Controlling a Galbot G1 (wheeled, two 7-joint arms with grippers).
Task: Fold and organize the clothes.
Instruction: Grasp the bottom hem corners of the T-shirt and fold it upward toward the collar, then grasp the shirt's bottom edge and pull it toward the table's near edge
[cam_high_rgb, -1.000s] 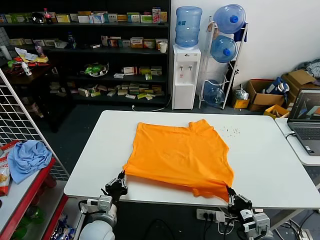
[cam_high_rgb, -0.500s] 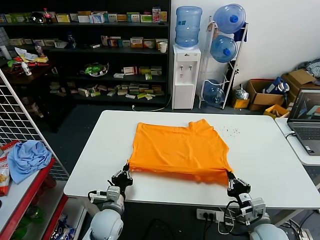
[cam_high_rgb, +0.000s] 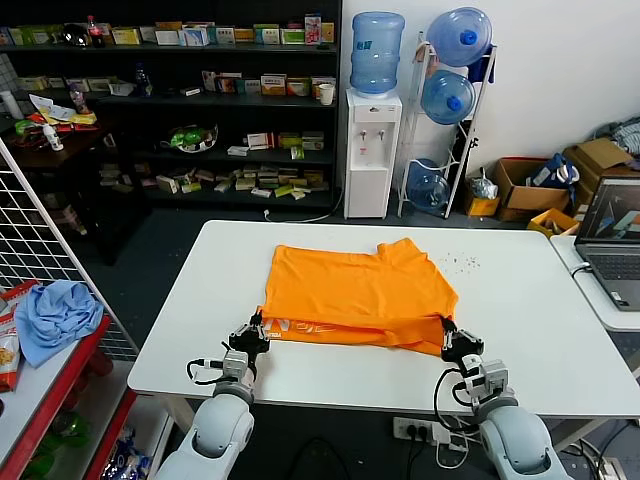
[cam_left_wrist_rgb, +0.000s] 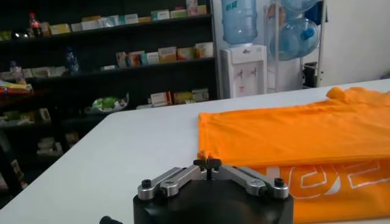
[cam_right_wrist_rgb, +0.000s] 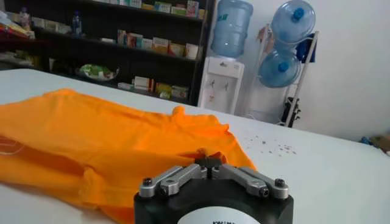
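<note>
Head view: the orange T-shirt (cam_high_rgb: 360, 297) lies in the middle of the white worktop (cam_high_rgb: 520, 330), its near hem turned over toward the far side, so that a folded band with white lettering runs along the near edge. The left gripper (cam_high_rgb: 254, 330) sits at the near left corner of that fold, the right gripper (cam_high_rgb: 452, 338) at the near right corner, both low over the worktop. In the left wrist view the left gripper (cam_left_wrist_rgb: 208, 163) has its jaws drawn together at the tips, right by the shirt's edge; whether fabric is pinched between them I cannot tell. In the right wrist view the right gripper (cam_right_wrist_rgb: 209, 161) likewise shows its jaws pressed close, with the orange T-shirt (cam_right_wrist_rgb: 91, 140) bunched just in front; a hold on the fabric cannot be made out. A light blue cloth (cam_high_rgb: 55, 315) lies on a red shelf far to the left, well apart from the worktop.
</note>
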